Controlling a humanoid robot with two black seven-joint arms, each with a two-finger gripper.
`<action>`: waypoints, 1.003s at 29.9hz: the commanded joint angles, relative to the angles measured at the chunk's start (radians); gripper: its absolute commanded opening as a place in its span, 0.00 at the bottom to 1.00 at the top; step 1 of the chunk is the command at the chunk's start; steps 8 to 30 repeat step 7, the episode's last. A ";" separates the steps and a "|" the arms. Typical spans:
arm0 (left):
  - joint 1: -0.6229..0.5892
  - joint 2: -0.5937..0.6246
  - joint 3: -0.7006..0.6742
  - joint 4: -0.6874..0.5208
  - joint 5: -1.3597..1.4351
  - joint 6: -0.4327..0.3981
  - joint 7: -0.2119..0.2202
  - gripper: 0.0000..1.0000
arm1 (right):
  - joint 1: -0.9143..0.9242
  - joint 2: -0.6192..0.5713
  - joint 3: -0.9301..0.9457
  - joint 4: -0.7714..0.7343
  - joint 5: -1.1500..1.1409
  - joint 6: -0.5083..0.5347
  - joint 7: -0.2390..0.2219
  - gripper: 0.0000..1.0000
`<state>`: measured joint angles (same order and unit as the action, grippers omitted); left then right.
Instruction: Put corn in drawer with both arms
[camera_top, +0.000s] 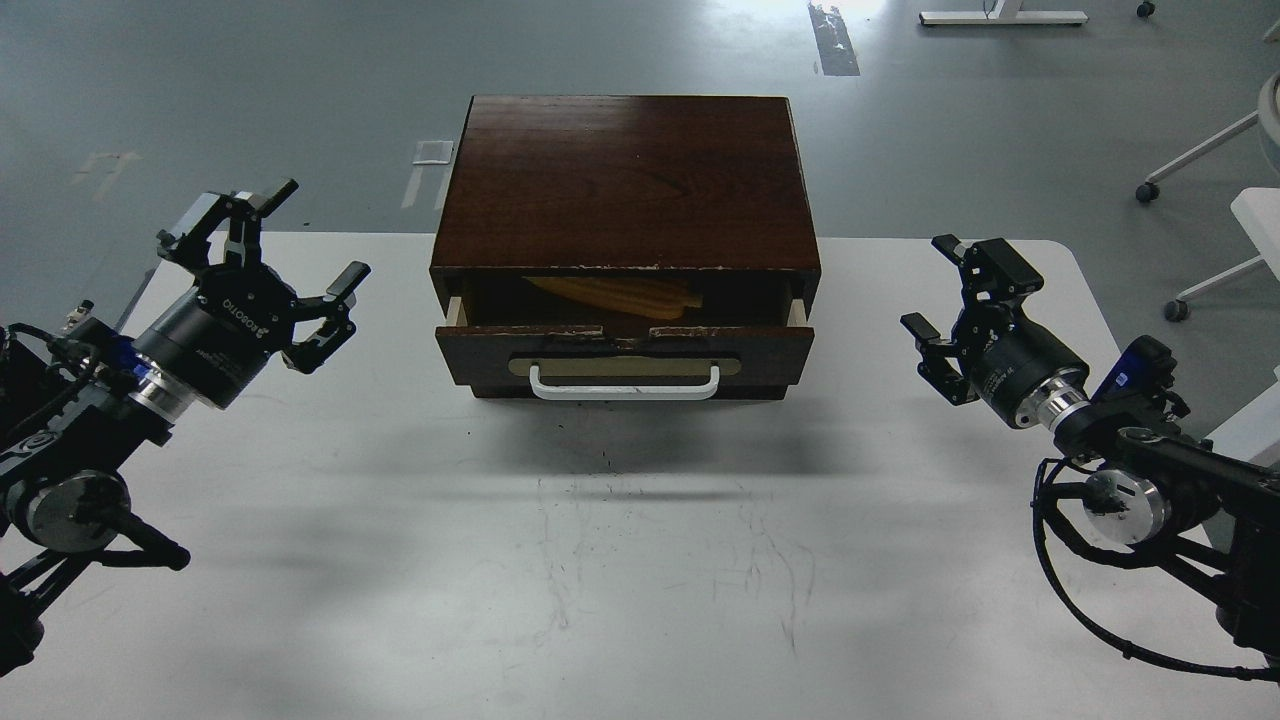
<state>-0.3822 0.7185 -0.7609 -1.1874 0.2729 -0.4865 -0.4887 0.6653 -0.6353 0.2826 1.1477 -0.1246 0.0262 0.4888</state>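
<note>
The yellow corn (620, 294) lies inside the drawer (625, 356), in shadow under the cabinet top. The drawer is pulled out a little from the dark wooden cabinet (625, 180); its white bar handle (624, 383) faces me. My left gripper (275, 255) is open and empty, above the table to the left of the cabinet. My right gripper (945, 300) is open and empty, above the table to the right of the cabinet. Neither gripper touches the drawer.
The cabinet stands at the back middle of the white table (640, 550). Grey floor lies beyond the table's far edge. A chair base with castors (1190, 170) and a white surface (1262, 215) are off the table at the far right.
</note>
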 joint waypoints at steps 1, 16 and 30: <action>0.000 -0.005 0.000 0.000 0.002 0.000 0.000 0.99 | -0.007 0.000 0.004 0.000 0.000 0.001 0.000 0.99; 0.000 -0.008 0.000 0.000 0.002 0.000 0.000 0.99 | -0.007 0.000 0.009 0.001 0.000 0.008 0.000 1.00; 0.000 -0.008 0.000 0.000 0.002 0.000 0.000 0.99 | -0.007 0.000 0.009 0.001 0.000 0.008 0.000 1.00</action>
